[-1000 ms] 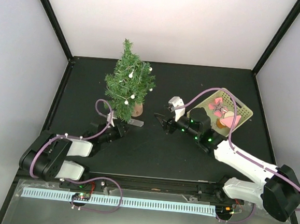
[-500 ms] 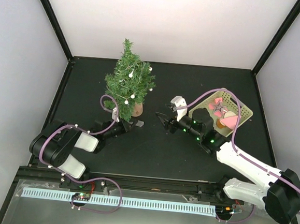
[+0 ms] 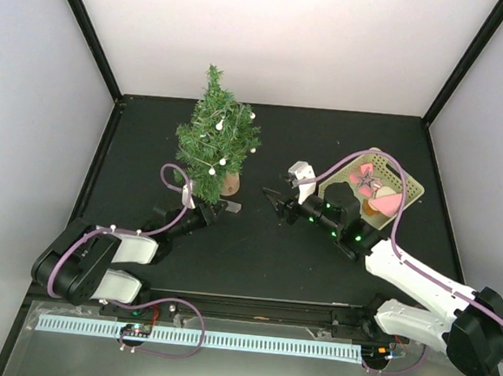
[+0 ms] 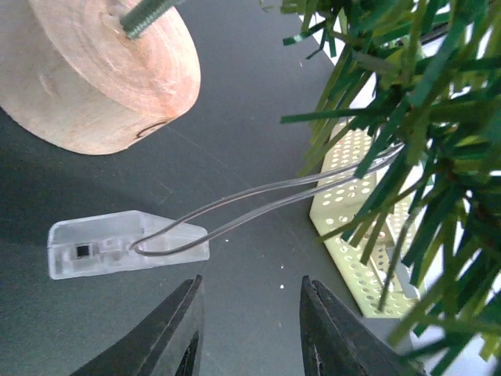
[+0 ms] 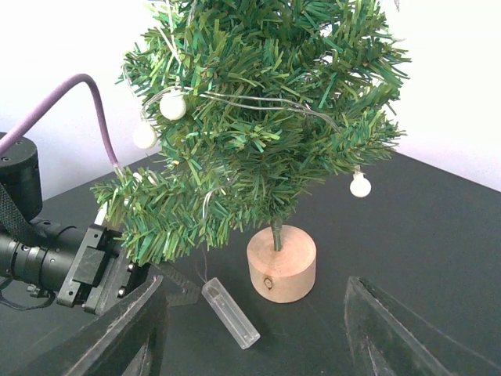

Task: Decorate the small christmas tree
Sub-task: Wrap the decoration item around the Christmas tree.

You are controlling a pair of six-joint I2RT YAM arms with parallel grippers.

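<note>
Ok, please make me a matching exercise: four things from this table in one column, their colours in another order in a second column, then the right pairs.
Things:
1. tree
2. stump
3. box
4. tray

Colours:
a. light wood
b. pale yellow
c. dark green
d. clear

Pairs: 1-c, 2-a, 3-d, 4-b.

Arms: white shells, black joints (both alike)
Cables: purple
Left gripper: black tapered fingers
Wrist lights: green
</note>
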